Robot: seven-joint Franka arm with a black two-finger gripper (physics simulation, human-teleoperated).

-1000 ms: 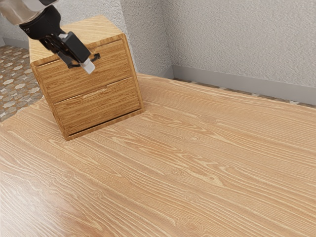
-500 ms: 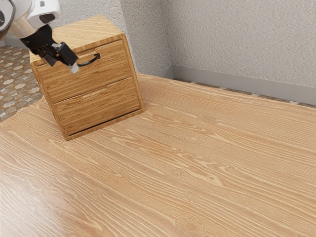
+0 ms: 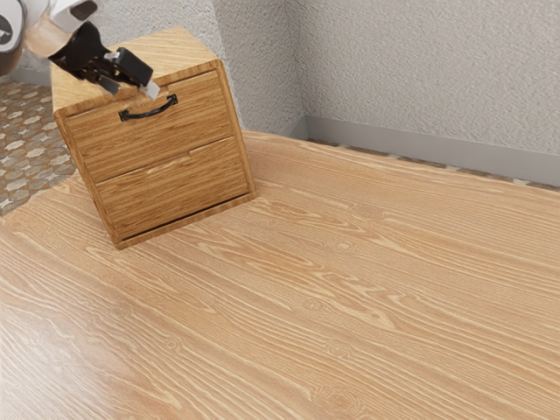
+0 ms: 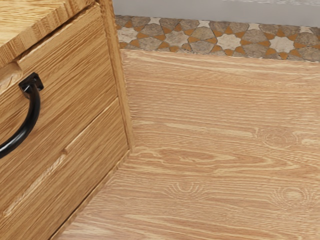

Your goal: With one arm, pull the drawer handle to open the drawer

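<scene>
A wooden cabinet (image 3: 162,149) with two drawers stands at the exterior view's upper left. The top drawer (image 3: 179,118) carries a black curved handle (image 3: 149,110), which also appears in the wrist view as the handle (image 4: 27,117). Its front looks about level with the lower drawer (image 3: 175,188). My gripper (image 3: 140,80) hangs just above the handle, at the cabinet's top front edge, a little toward the exterior view's left. It holds nothing and does not touch the handle.
The cabinet rests on a broad wooden tabletop (image 3: 350,280) that stretches to the exterior view's right and front. A grey textured wall (image 3: 420,61) runs behind. Patterned floor tiles (image 4: 200,40) lie beyond the table's edge beside the cabinet.
My hand drew back from in front of the handle toward the exterior view's left, then rose to the cabinet's top edge. The handle is now uncovered. The drawer has not visibly moved.
</scene>
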